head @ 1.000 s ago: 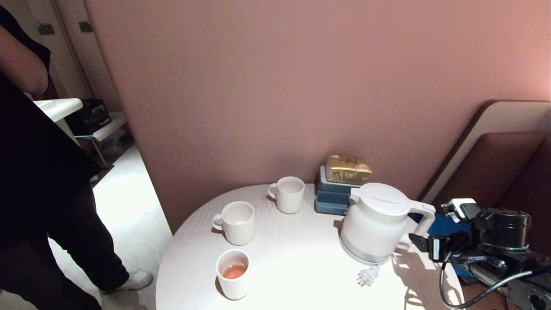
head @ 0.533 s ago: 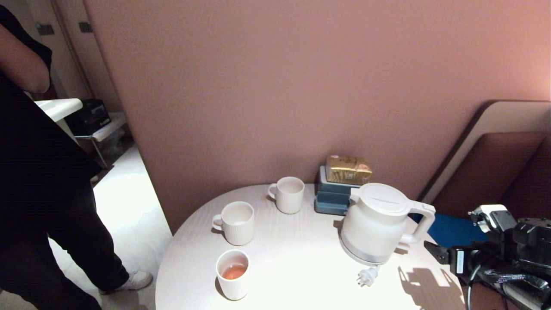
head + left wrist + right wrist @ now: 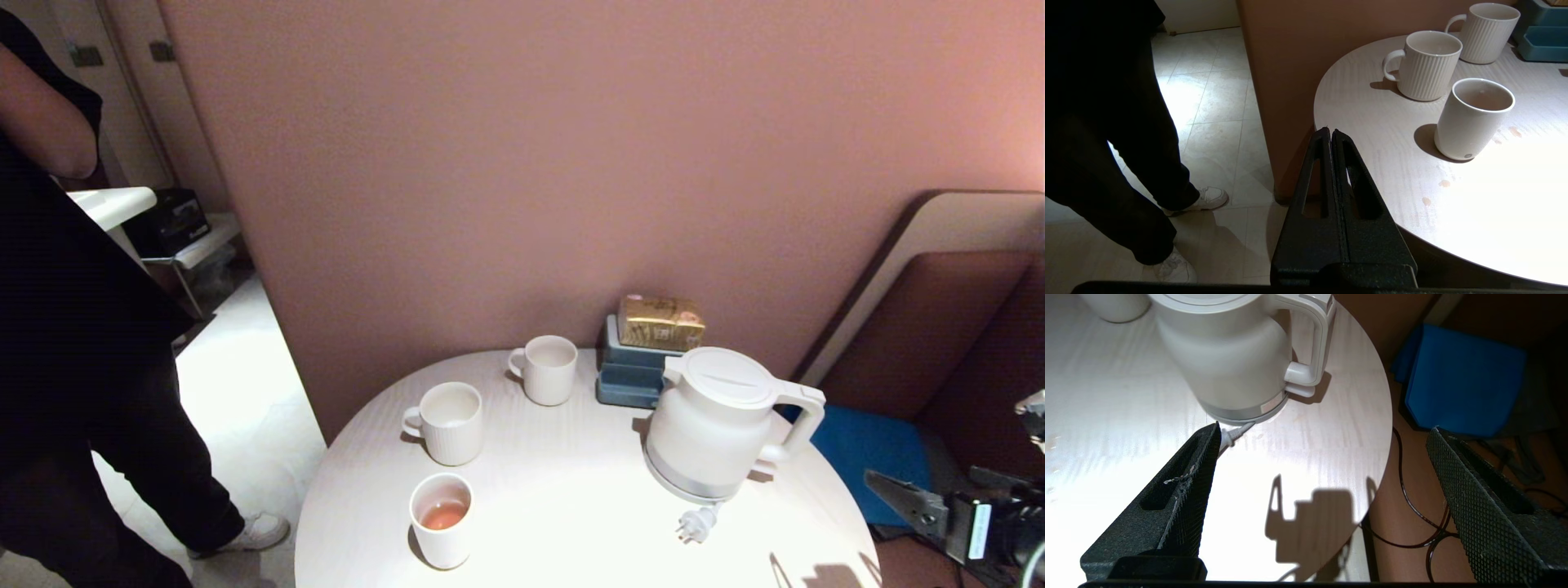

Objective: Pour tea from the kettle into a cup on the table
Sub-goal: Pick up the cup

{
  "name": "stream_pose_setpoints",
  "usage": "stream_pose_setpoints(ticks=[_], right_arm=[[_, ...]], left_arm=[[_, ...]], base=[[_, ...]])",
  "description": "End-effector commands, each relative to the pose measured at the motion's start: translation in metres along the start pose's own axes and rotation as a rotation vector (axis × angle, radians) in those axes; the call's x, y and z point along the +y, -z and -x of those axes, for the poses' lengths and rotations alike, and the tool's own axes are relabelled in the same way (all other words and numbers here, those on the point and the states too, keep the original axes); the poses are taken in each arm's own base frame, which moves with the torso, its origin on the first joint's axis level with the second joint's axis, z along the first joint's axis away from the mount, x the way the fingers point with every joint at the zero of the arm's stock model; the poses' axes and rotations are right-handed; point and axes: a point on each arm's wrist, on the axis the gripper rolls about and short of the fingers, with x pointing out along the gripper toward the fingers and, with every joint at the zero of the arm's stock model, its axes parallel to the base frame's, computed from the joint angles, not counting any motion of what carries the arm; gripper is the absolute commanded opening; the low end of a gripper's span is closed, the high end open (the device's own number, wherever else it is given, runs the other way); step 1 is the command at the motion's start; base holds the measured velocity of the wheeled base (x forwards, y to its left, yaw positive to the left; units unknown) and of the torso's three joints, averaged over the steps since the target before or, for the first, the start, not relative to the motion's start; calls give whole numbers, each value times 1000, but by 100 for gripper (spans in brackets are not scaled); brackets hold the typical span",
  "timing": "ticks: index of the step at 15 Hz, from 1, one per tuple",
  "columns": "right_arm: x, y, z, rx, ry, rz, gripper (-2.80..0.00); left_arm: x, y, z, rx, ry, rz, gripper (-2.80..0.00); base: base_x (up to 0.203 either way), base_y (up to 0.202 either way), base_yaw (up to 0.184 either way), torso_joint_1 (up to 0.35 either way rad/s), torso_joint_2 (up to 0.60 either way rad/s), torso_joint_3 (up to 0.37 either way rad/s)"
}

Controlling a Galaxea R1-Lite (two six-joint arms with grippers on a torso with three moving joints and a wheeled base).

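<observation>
Right end effector [image 3: 1323, 433] spread, empty, near kettle [image 3: 714, 425]; left end effector [image 3: 1331, 136] pressed together.

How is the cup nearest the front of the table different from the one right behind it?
The front cup has smooth sides and no handle showing, and holds reddish-brown tea. The cup behind it is ribbed, shows a loop handle, looks wider, and no tea shows in it. Both are white, upright, and stand apart on the table.

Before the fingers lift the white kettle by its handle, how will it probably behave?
The kettle looks rigid plastic, probably heavy if tea remains. Held by its side handle, it may swing spout-down. Its loose plug would likely dangle.
</observation>
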Motion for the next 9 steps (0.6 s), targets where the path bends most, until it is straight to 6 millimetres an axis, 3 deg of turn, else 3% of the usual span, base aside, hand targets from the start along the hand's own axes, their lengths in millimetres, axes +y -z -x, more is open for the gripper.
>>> stream_pose_setpoints(ticks=[1, 6, 9], right_arm=[[-1, -2, 39, -111, -5, -3, 0], [-1, 11, 116, -120, -100, 0, 0], [-1, 27, 137, -168, -111, 7, 0]], left_arm=[[0, 0, 0, 2, 1, 0, -280], [0, 0, 0, 2, 1, 0, -280], [0, 0, 0, 2, 1, 0, -280]], base=[[0, 0, 0, 0, 0, 0], [0, 0, 0, 0, 0, 0], [0, 0, 0, 0, 0, 0]])
